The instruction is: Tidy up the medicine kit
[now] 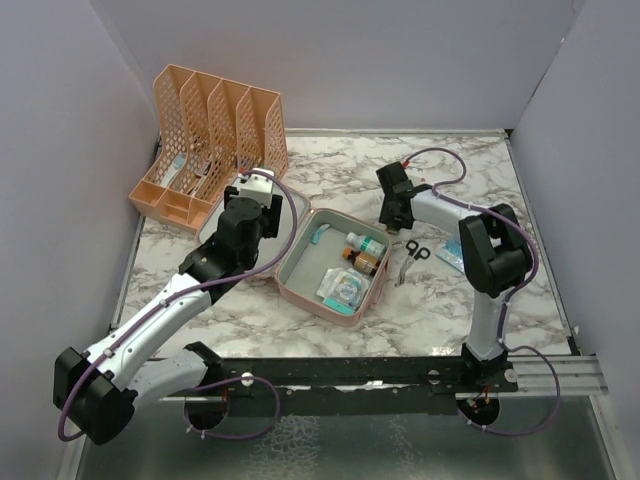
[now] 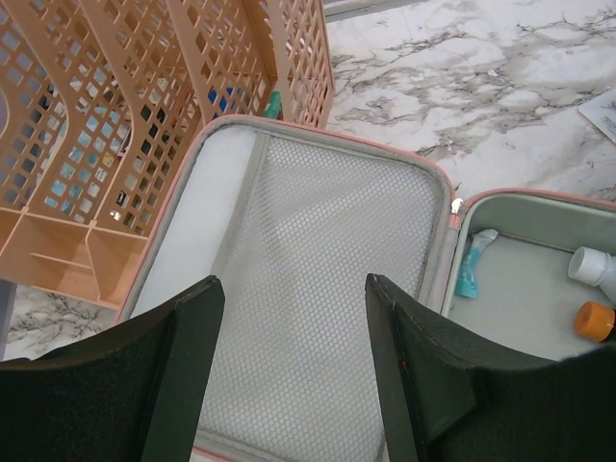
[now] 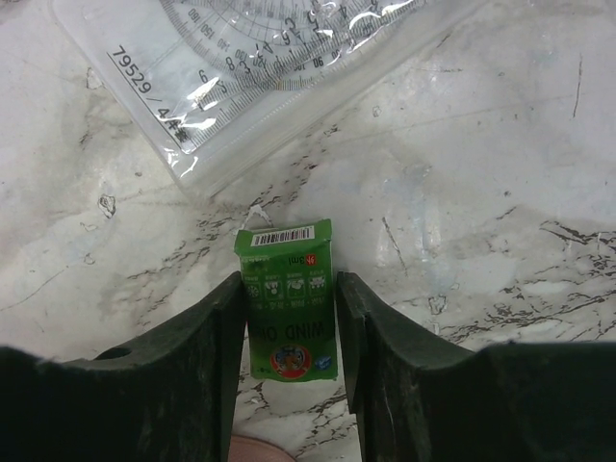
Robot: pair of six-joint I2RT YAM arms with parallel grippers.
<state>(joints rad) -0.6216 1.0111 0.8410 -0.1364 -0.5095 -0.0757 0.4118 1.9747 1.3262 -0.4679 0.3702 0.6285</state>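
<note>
**Right gripper [image 3: 288,281] astride a green packet [image 3: 287,318]; left gripper [image 2: 294,289] spread above the kit lid**

At the right wrist we see the dark fingers standing either side of the packet, not yet gripping it; it lies flat on the marble table [image 1: 440,305], barcode end pointing away from the wrist; just beyond it lies a clear protractor [image 3: 289,58] in a plastic sleeve. From above, we place this gripper to the right of the medicine kit [image 1: 322,258], near black-handled scissors [image 1: 412,254] and a blue packet [image 1: 450,258]. The kit lies open at the table's middle, pink shell down, its lid folded out to the left beside the orange file rack [image 1: 215,135]; the left gripper hangs above that lid, jaws apart with nothing between them; the mesh pocket [image 2: 318,212] shows in the gap. Within the base we note a teal tube [image 1: 318,235], a white bottle [image 1: 364,243], a brown bottle [image 1: 366,262] with an orange cap, and a flat pale pack [image 1: 340,288]; its label is too small to read.
</note>
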